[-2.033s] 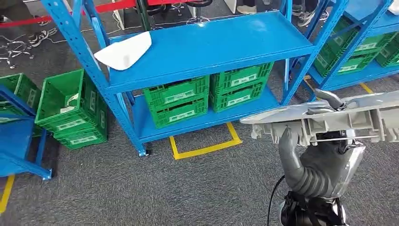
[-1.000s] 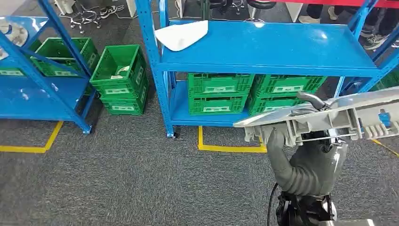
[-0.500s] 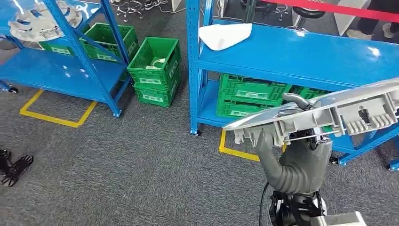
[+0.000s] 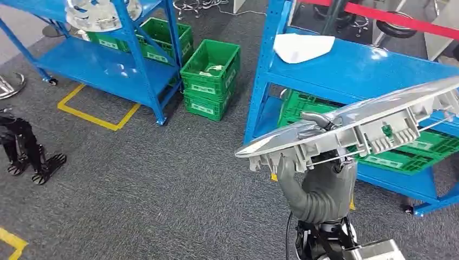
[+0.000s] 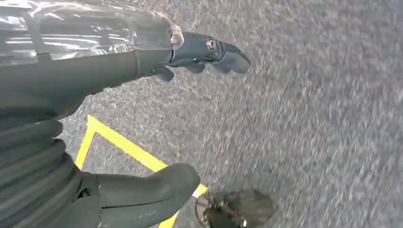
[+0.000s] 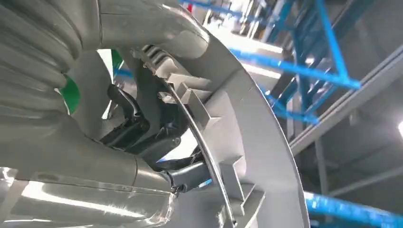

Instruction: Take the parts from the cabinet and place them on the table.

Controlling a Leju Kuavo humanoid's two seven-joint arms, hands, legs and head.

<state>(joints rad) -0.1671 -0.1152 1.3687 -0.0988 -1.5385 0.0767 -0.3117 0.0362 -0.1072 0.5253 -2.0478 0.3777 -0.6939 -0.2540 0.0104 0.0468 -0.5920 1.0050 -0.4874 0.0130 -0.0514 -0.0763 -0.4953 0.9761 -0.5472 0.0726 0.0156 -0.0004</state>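
Grey carpet (image 4: 162, 184) runs under everything you see from the head view. Far left, a pair of dark legs stands on it, with a yellow floor mark (image 4: 94, 116) just past it. Behind that mark stands a blue rack (image 4: 103, 65) carrying a silver wheel cover (image 4: 100, 12) on its upper shelf. To the right of this rack, green crates (image 4: 211, 81) sit stacked on the floor, the top one open with something pale inside.

Next comes a second blue rack (image 4: 379, 67); a white part (image 4: 303, 46) lies near the left end of its shelf, and more green crates (image 4: 406, 151) sit on its lower shelf.

Your task part, a grey hubcap (image 4: 357, 122), is in the air in front of that second rack, tilted up to the right, its ribbed back facing down. The right hand (image 4: 319, 184) grips it from below, thumb pressed up against the rim and fingers (image 4: 316, 119) hooked over the top edge. The right wrist view shows the same hold, dark fingers behind the clips and wire ring.

Your left hand (image 5: 142, 109) hangs over the carpet, holding nothing, fingers (image 5: 214, 52) stretched well apart from the thumb.
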